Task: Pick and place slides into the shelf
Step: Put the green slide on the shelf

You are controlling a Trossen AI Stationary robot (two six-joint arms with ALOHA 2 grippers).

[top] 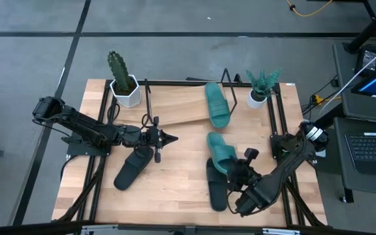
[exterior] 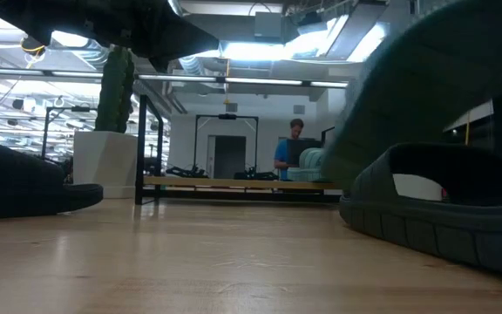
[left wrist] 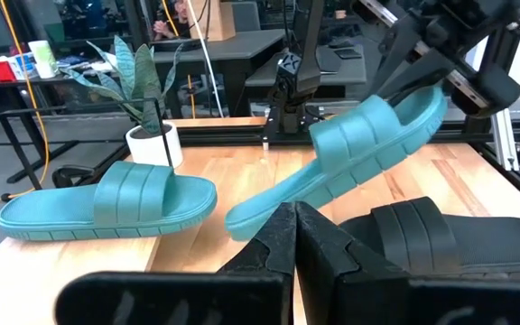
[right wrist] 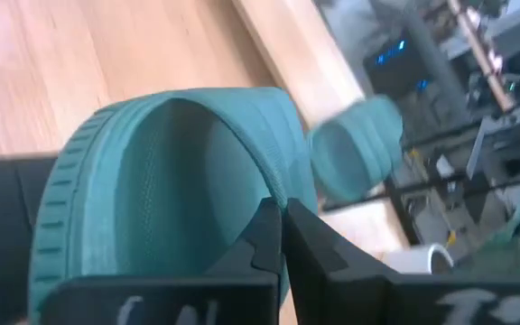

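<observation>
The right end effector (top: pixel 235 171) grips a ribbed teal rubbery sandal (top: pixel 222 153) tilted above the wooden worktop (top: pixel 175 183); the left end effector (top: pixel 170 138) hangs closed, empty.

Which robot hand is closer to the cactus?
The left gripper. It hangs shut over the table just in front of the cactus, while the right gripper is far across, shut on a teal slide.

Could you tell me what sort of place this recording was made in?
Probably a robotics lab or workshop: a wooden table between two arms, a laptop on a side bench, and exposed ceiling ducts with more workbenches behind.
</observation>
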